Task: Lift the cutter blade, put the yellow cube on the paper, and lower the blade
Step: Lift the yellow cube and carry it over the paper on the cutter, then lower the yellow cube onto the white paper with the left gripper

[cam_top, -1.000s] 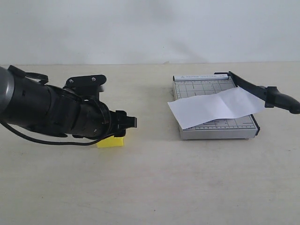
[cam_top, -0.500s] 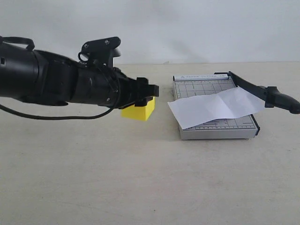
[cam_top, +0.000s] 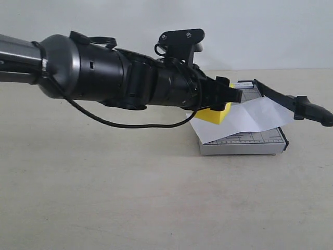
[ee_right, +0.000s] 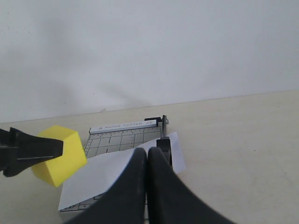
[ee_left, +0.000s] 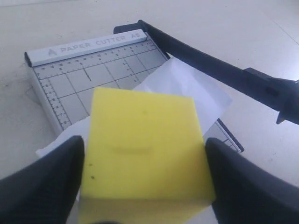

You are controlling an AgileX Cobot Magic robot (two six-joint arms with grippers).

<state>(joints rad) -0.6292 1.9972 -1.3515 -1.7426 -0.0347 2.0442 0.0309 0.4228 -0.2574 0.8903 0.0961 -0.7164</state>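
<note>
- The left pincer (ee_left: pixel 145 144) is clamped on the bright yellow foam-looking cube (ee_left: pixel 145 154). One black finger (ee_left: pixel 44 184) presses on each side of the cube, and the jaws sit wide because the cube fills the gap.
- The cube is up in the air, well off the pale beige tabletop (cam_top: pixel 130 198). It sticks out past the left pincer's fingertips, and one flat face looks straight at the wrist camera.
- Just beyond and below the held cube is the white rectangular paper sheet (ee_left: pixel 187 86), lying skewed across the small grey gridded trimmer base (ee_left: pixel 84 79). The cube doesn't look like it's touching either of them, though the exterior view can't quite settle that.
- The long thin black cutter blade (cam_top: pixel 283 99) is on the far side of the paper from the left pincer. It's tilted up off the base, and one corner of the sheet is tucked under it. Its thick handle end pokes out past the edge of the base.
- The right pincer (ee_right: pixel 147 158) has its two fingers pressed flat together with nothing between them. The blade's handle end shows just past its fingertips, with the paper and base ahead of it.
- From the right pincer's camera, the cube and the left pincer's tip hang off to one side of the base.
</note>
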